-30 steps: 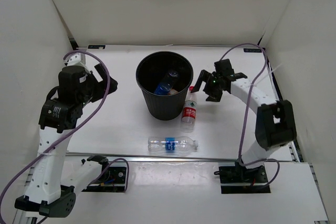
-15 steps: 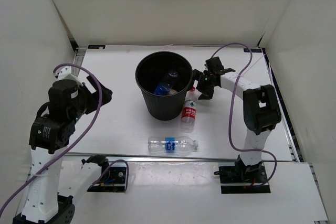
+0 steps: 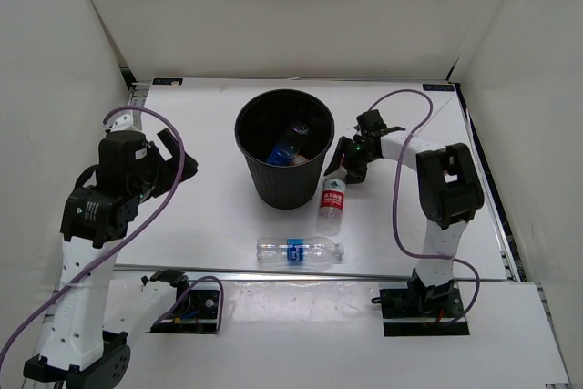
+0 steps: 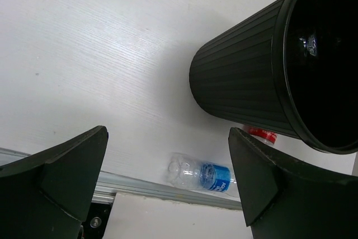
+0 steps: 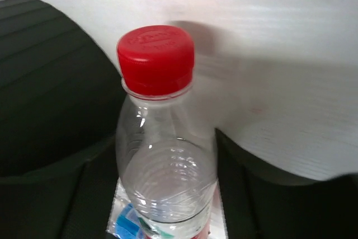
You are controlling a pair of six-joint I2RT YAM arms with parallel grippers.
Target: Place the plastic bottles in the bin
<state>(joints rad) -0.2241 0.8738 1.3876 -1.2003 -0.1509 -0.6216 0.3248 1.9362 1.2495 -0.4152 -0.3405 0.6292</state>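
The black bin (image 3: 248,114) stands mid-table with a blue-labelled bottle (image 3: 290,143) and other items inside. A clear red-labelled bottle (image 3: 332,201) with a red cap (image 5: 156,57) lies against the bin's right side. My right gripper (image 3: 345,163) is closing on its upper body, a finger on each side (image 5: 165,190). Another clear bottle with a blue label (image 3: 299,250) lies on its side near the front edge, also in the left wrist view (image 4: 204,174). My left gripper (image 3: 178,156) hangs open above the table left of the bin (image 4: 240,82), holding nothing.
White walls enclose the table on three sides. A metal rail (image 3: 364,272) runs along the front edge just in front of the blue-labelled bottle. The bin's ribbed wall (image 5: 45,82) sits right beside the red-labelled bottle. Cables loop off both arms.
My right gripper came down and left onto the red-labelled bottle and began closing on it; the bottle shifted slightly. The left arm swayed a little, jaws still open.
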